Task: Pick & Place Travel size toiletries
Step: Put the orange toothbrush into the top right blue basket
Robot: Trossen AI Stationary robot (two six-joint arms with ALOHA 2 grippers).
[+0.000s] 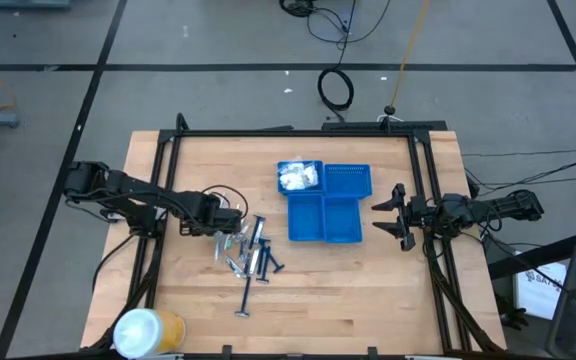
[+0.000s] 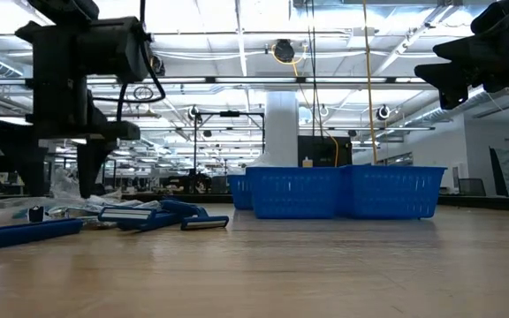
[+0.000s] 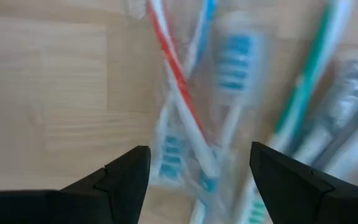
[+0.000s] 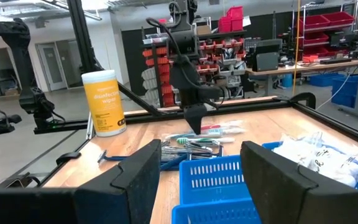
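Note:
A pile of travel size toiletries (image 1: 248, 250) lies on the wooden table left of centre: wrapped toothbrushes (image 3: 179, 93), silvery tubes (image 3: 347, 118) and dark blue razors (image 2: 162, 215). One razor (image 1: 246, 300) lies apart, nearer the front edge. My left gripper (image 1: 228, 222) points down over the pile's left end, open, with the toothbrushes showing between and below its fingers (image 3: 126, 180). My right gripper (image 1: 393, 215) waits open at the table's right side, level, facing the blue tray (image 1: 343, 230).
The blue compartment tray (image 2: 343, 193) stands right of the pile, with white crinkly packets (image 1: 298, 176) in its far left compartment. A white-and-yellow wipes canister (image 1: 148, 330) stands at the near left corner. A black frame (image 1: 288, 132) runs along the table's edges.

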